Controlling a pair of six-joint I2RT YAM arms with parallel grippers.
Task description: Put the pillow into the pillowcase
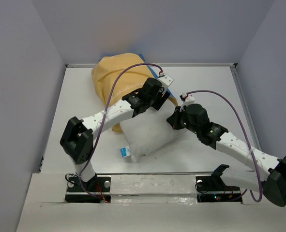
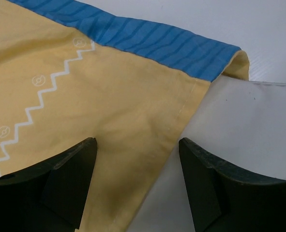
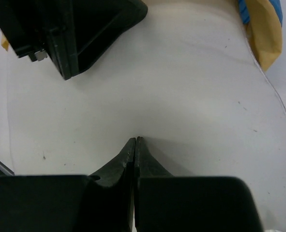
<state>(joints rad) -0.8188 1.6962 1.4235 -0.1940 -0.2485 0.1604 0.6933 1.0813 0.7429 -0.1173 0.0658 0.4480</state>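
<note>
The mustard-yellow pillowcase (image 1: 116, 72) lies bunched at the back of the table, with a blue edge showing behind it. The white pillow (image 1: 147, 135) sticks out of it toward me. My left gripper (image 1: 161, 94) is open and hovers over the pillowcase's opening. In the left wrist view its jaws (image 2: 138, 145) straddle the yellow hem (image 2: 99, 101), with the blue band (image 2: 157, 43) beyond and the pillow (image 2: 239, 130) at the right. My right gripper (image 1: 174, 121) is shut. Its tips (image 3: 135, 140) touch the pillow (image 3: 181, 87), and no fabric shows between them. A yellow corner (image 3: 264, 38) shows at the top right.
A small blue tag (image 1: 125, 152) sits at the pillow's near-left corner. Grey walls close in the table (image 1: 215, 87) at the back and on both sides. The left gripper's black body (image 3: 70, 34) hangs close above the right gripper's tips.
</note>
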